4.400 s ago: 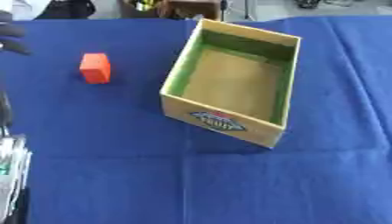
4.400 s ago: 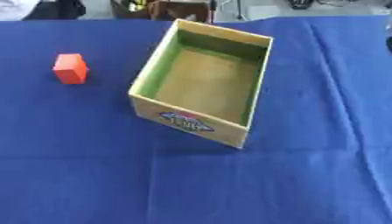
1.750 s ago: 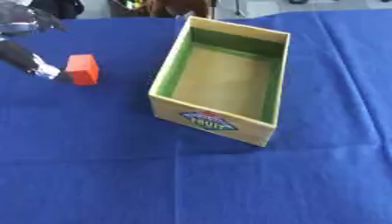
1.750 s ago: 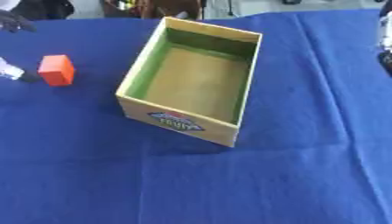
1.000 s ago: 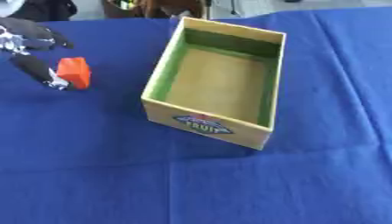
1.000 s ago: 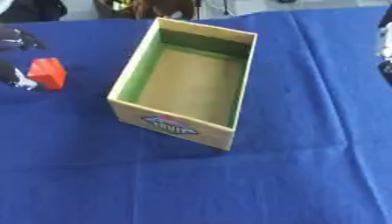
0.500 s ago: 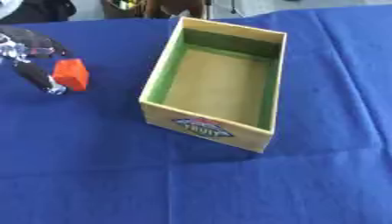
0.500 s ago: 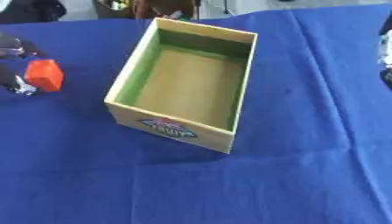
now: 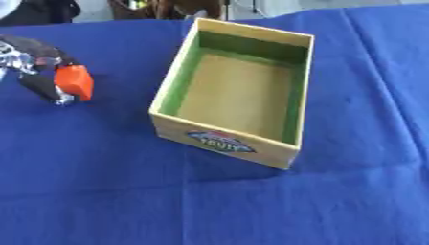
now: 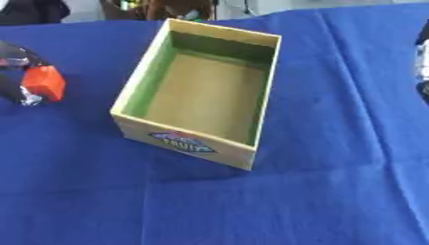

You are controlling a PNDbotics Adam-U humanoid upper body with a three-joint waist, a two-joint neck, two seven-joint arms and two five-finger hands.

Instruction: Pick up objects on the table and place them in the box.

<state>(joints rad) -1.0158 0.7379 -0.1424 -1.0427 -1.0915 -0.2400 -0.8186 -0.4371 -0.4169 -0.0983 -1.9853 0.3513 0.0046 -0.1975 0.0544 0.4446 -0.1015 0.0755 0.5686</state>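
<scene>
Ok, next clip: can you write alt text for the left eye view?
The robot's left hand curls its fingers around an orange block at the left edge of a blue tablecloth. Right of it stands an open, empty cardboard box with green inner walls and a fruit label on its near side.

Even, bright overhead light is falling on the desk (image 9: 100, 191), the box (image 9: 243, 143) is casting a soft shadow toward the near side, and both views are showing slight overall blur without glare.
</scene>
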